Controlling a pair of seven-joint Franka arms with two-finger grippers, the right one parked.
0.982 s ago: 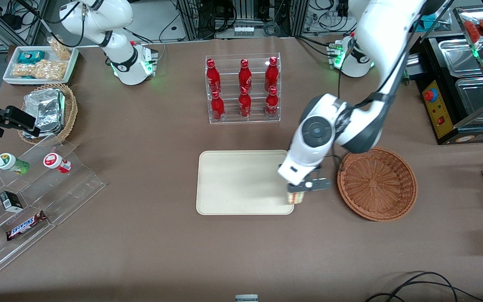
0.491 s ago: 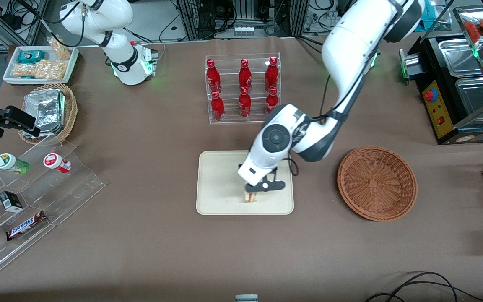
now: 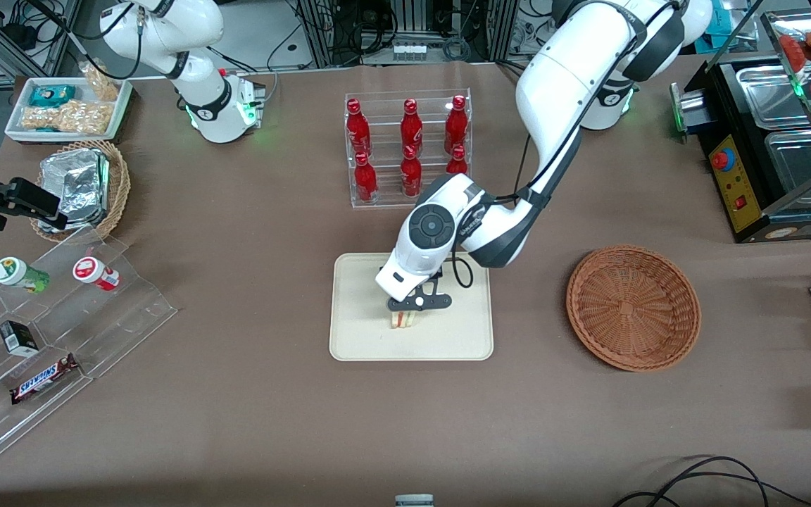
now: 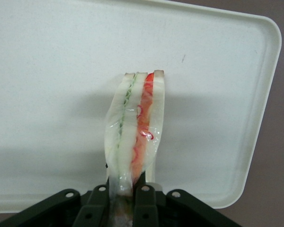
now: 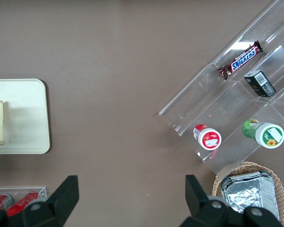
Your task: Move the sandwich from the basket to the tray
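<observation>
Fingers (image 4: 143, 201) of the left gripper (image 3: 404, 318) clamp the triangular white-bread sandwich with red and green filling (image 4: 135, 127) upright above the cream rectangular tray (image 3: 356, 310), well apart from the reddish-brown round wicker basket (image 3: 633, 307) on the brown table (image 3: 236, 408).

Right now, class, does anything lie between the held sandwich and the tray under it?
Nothing visible does. The tool is shut on the sandwich above bare tray.
</observation>
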